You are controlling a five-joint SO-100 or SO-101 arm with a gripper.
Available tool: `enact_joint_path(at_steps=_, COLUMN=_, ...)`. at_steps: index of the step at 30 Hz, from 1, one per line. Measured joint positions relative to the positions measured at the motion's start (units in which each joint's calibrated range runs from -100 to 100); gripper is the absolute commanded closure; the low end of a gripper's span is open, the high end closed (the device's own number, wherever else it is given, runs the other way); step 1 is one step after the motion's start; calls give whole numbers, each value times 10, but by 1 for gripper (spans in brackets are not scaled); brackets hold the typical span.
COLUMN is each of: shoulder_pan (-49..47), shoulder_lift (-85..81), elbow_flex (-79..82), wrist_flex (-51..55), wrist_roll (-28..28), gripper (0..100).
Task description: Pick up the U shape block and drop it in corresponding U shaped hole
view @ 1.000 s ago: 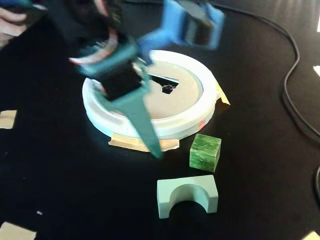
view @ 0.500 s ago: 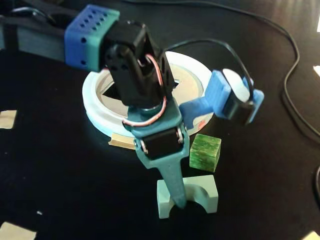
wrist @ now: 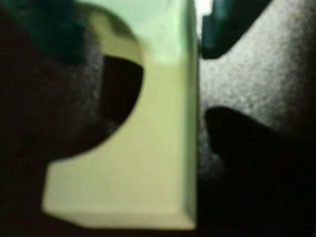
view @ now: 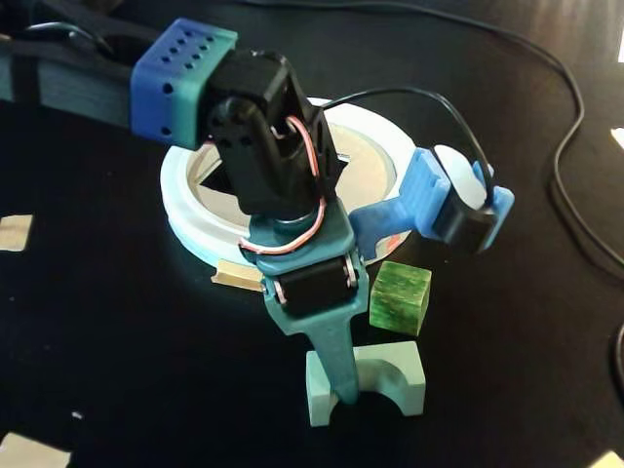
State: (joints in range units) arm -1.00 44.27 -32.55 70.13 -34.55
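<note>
Small part of the U block behind end effector

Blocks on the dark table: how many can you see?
2. The pale U-shaped block lies nearest the camera in the fixed view, under the arm's jaws. The green cube sits just behind it. The arm may hide others.

The U block is showing pale mint green in the fixed view and yellowish green in the wrist view, lying on a black table. The cube is showing mottled darker green, the end effector teal, and the sorter lid white.
</note>
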Motion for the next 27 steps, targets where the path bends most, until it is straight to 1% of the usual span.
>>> enact_joint_path(at_steps=1, shoulder_pan=0, shoulder_lift=0, elbow_flex=0, wrist_flex=0, wrist_roll=0, gripper=99)
enact_joint_path(at_steps=2, shoulder_pan=0, shoulder_lift=0, elbow_flex=0, wrist_flex=0, wrist_roll=0, gripper=100)
enact_joint_path(at_steps=19, shoulder_pan=0, shoulder_lift=0, elbow_flex=-1, wrist_flex=11, wrist_roll=-1, gripper=99)
enact_joint_path(at_steps=22, shoulder_pan=0, shoulder_lift=-6, elbow_flex=-3, wrist_flex=46, wrist_roll=-1, gripper=99)
enact_joint_path(at_steps=25, shoulder_pan=0, shoulder_lift=-62, elbow_flex=-3, wrist_flex=134, wrist_roll=-4, gripper=99)
enact_joint_path(at_steps=27, shoulder_pan=0, shoulder_lift=-99, elbow_flex=-4, wrist_flex=168, wrist_roll=-13, gripper=99)
